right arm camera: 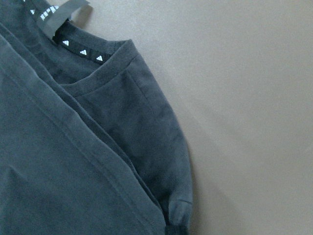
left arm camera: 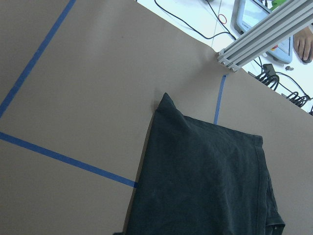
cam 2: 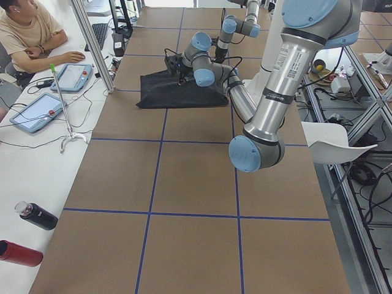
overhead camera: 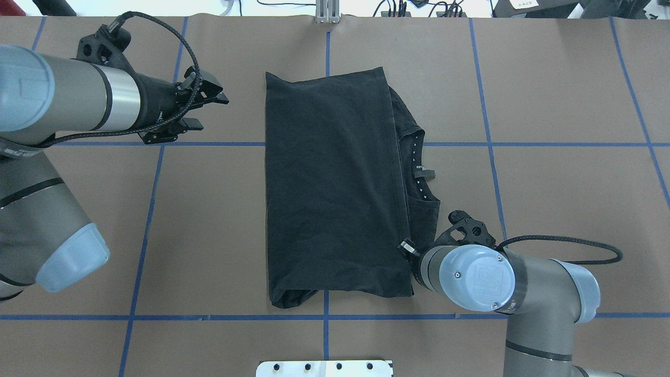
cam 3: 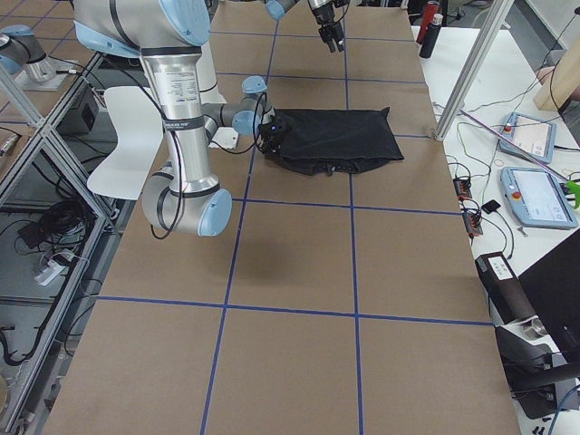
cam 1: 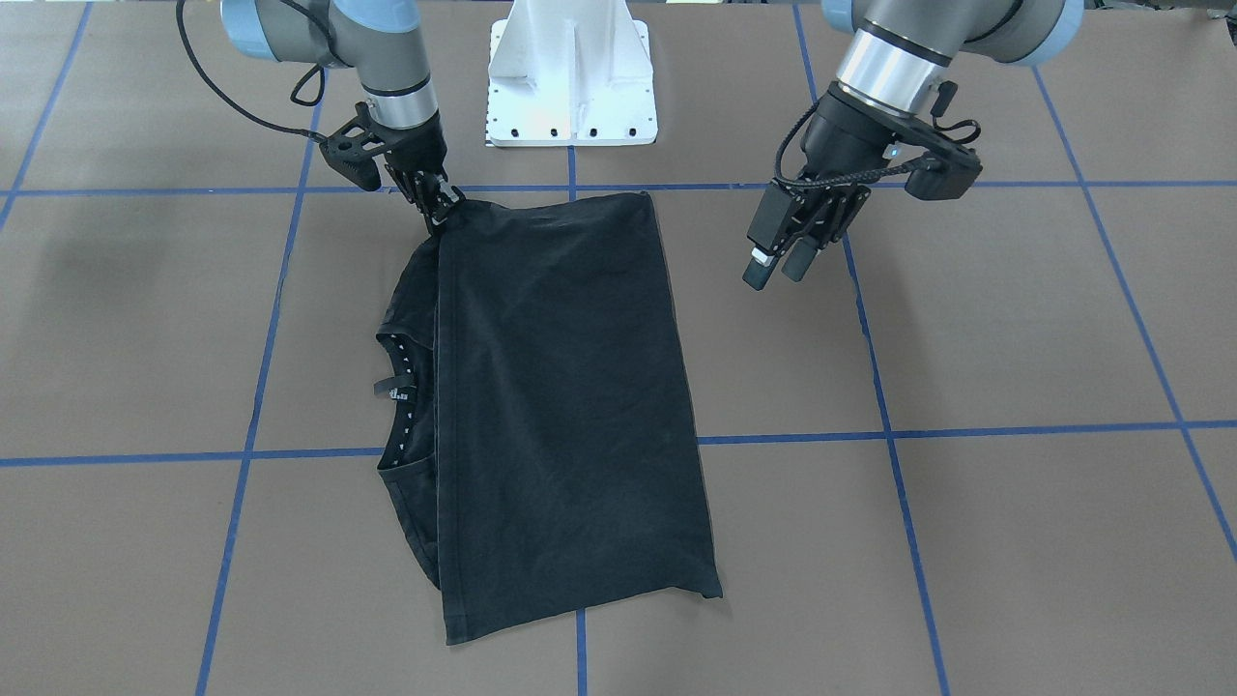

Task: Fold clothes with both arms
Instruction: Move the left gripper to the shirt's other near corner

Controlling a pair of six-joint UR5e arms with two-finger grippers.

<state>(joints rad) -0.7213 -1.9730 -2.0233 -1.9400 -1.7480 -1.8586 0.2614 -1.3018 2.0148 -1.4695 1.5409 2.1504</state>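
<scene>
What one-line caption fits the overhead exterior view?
Right hand pinches a near corner of the folded black T-shirt; left hand hovers open, apart.

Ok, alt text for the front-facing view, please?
A black T-shirt lies folded on a brown table with blue tape lines, its collar peeking out on the picture's left. The right claw is closed on the shirt's upper left corner; the left claw hangs open off to the side, clear of the shirt.
</scene>
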